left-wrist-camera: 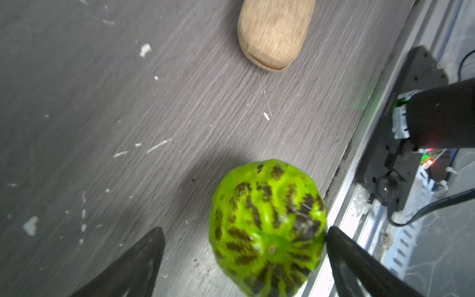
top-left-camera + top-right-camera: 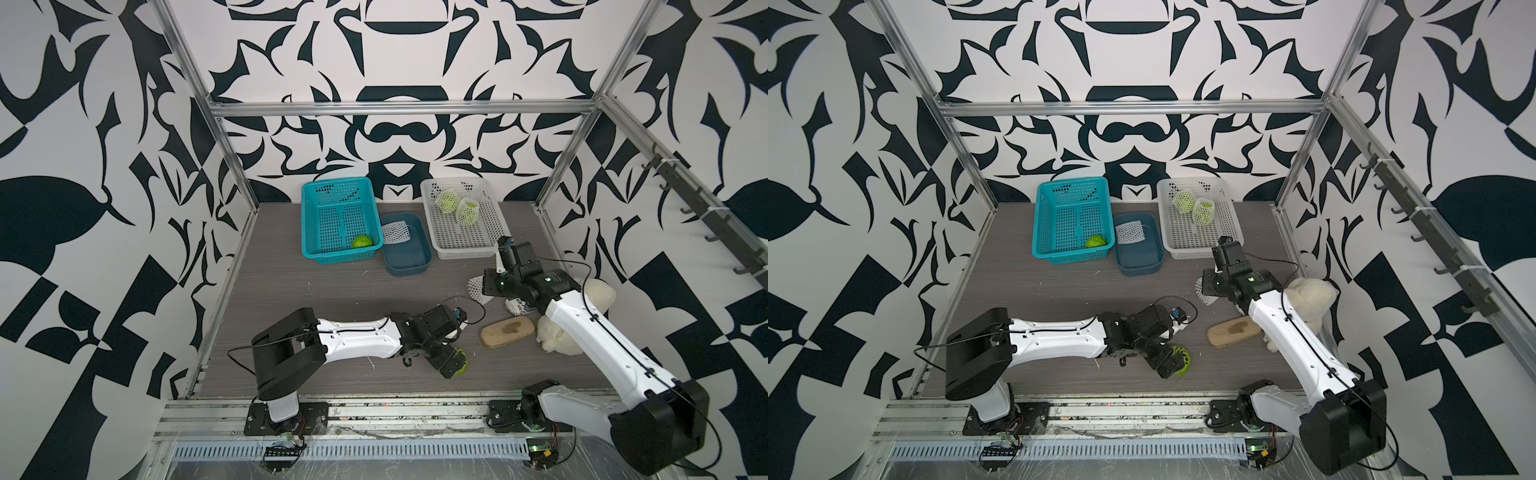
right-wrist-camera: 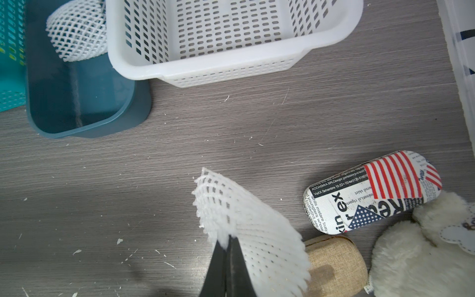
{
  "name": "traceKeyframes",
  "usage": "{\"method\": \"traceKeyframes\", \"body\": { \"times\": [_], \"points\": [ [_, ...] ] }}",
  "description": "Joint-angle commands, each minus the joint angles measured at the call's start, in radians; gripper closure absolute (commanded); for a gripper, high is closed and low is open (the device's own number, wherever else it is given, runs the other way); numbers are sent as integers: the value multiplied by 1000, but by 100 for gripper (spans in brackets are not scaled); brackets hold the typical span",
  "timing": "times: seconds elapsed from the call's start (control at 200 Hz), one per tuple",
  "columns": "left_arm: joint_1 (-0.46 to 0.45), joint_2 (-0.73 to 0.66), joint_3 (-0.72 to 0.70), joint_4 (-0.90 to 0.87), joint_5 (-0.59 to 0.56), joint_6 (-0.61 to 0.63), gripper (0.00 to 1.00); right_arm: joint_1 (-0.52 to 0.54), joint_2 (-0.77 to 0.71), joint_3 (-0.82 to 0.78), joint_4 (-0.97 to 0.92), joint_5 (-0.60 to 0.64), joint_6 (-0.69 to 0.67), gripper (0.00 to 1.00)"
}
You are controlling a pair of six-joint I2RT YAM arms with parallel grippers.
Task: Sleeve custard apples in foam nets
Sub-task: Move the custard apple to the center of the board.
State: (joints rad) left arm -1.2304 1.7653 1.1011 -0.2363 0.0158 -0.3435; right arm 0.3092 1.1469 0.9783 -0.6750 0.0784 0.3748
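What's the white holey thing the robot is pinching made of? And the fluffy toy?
The net in the right pincer looks like soft matte white foam: bendy strands, diamond holes. The toy looks like cream plush fabric, fuzzy all over.

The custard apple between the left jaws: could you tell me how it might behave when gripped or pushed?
The custard apple is round, so a nudge would probably roll it, perhaps off the table edge close beside it. Its skin looks glossy, so the jaws may slip unless centred. It seems firm, holding its shape.
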Motion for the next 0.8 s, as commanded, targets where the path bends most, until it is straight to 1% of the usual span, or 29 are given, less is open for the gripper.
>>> {"method": "traceKeyframes", "body": {
  "times": [0.0,0.095,0.255,0.395,0.565,0.795],
  "points": [
    [6,23,17,-96,-140,-19,0,-2,-29,2,19,2,-2,100],
    [22,31,22,-115,-204,-37,0,-2,-30,3,20,0,-3,100],
    [74,36,14,-105,-233,-70,0,-2,-26,3,25,-5,-8,100],
    [135,30,3,-79,-250,-80,0,-2,-16,2,26,-40,-7,100],
    [192,44,22,-59,-234,-69,0,-2,0,-5,34,-119,-6,100],
    [197,8,1,-63,-216,-51,0,-2,36,-43,132,-316,-8,100]
  ]
}}
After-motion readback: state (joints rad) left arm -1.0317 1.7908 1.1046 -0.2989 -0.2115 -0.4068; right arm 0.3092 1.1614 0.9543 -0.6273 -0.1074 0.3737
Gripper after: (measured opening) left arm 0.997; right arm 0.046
